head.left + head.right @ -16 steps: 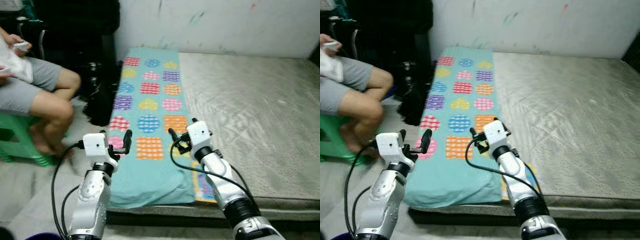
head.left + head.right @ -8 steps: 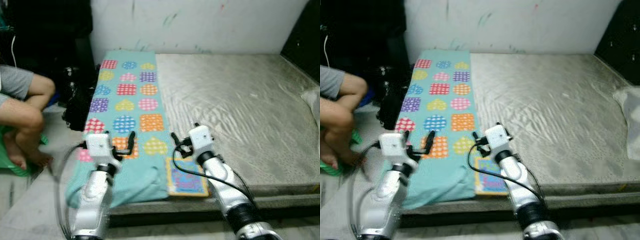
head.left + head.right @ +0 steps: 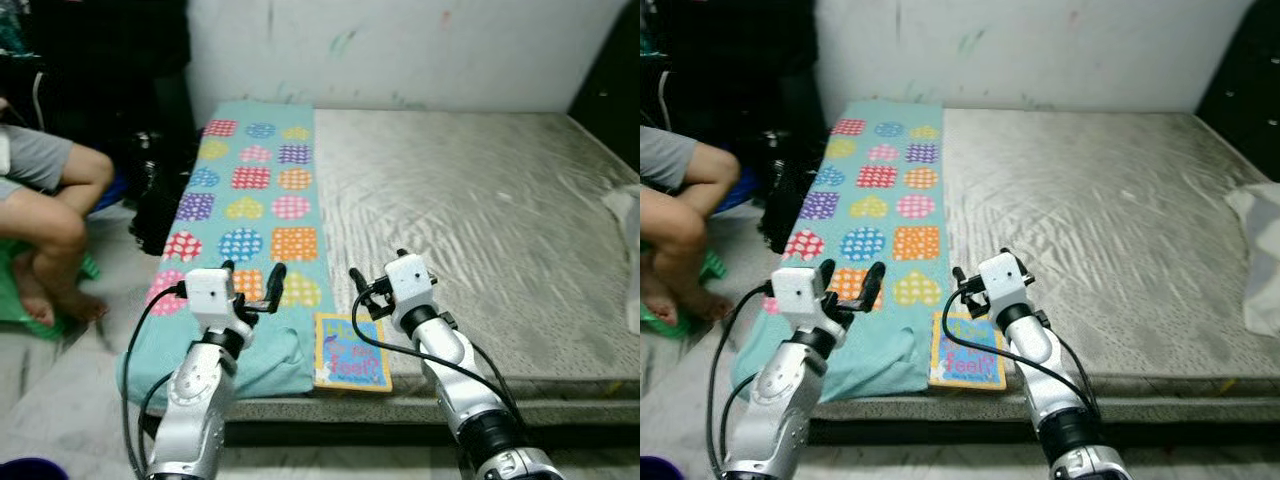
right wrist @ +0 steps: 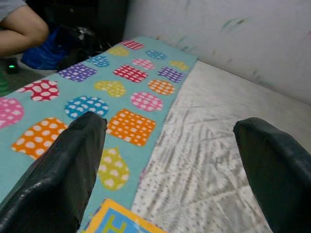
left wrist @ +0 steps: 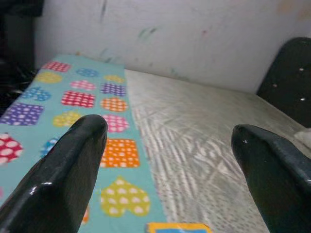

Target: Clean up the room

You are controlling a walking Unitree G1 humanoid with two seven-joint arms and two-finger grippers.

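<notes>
Both claws hover, fingers spread and empty, over the near edge of a bare grey mattress [image 3: 480, 210] — the left claw [image 3: 252, 277] above a teal blanket with colourful dotted patches [image 3: 250, 200], the right claw [image 3: 372, 283] just beyond a yellow-bordered blue children's book [image 3: 352, 352] lying flat at the mattress edge beside the blanket. A seated person's bare legs [image 3: 50, 215] — at far left.

A home bedroom: bare mattress [image 3: 480, 220] with patterned blanket [image 3: 250, 200] against wall [image 3: 400, 50]
</notes>
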